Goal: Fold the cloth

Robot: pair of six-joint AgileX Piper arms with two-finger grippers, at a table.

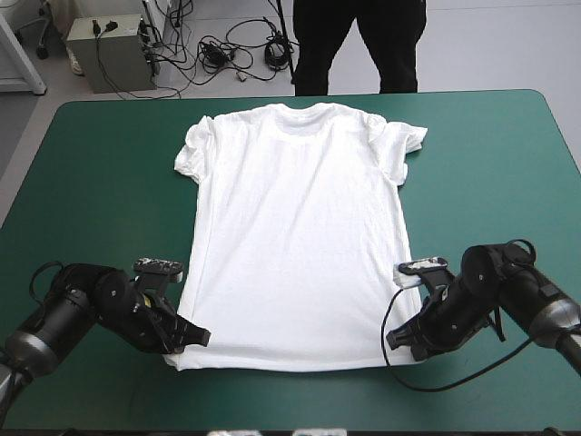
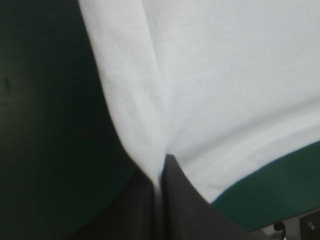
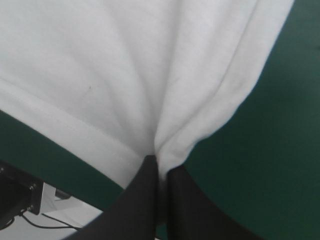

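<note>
The white T-shirt point(image 1: 295, 236) lies spread flat on the teal-green cover, collar toward the far edge, hem toward the near edge. My left gripper point(image 1: 198, 337) is low at the hem's left corner, and in its wrist view the black fingers point(image 2: 175, 200) are pinched together with the T-shirt point(image 2: 220, 85) drawn into a crease between them. My right gripper point(image 1: 399, 340) sits at the hem's right corner; its fingers point(image 3: 185, 205) are likewise all but shut, with the T-shirt point(image 3: 125, 70) puckering into them.
Bare teal-green cover point(image 1: 109, 182) surrounds the shirt on both sides and along the near edge. Both sleeves are bunched up near the shoulders.
</note>
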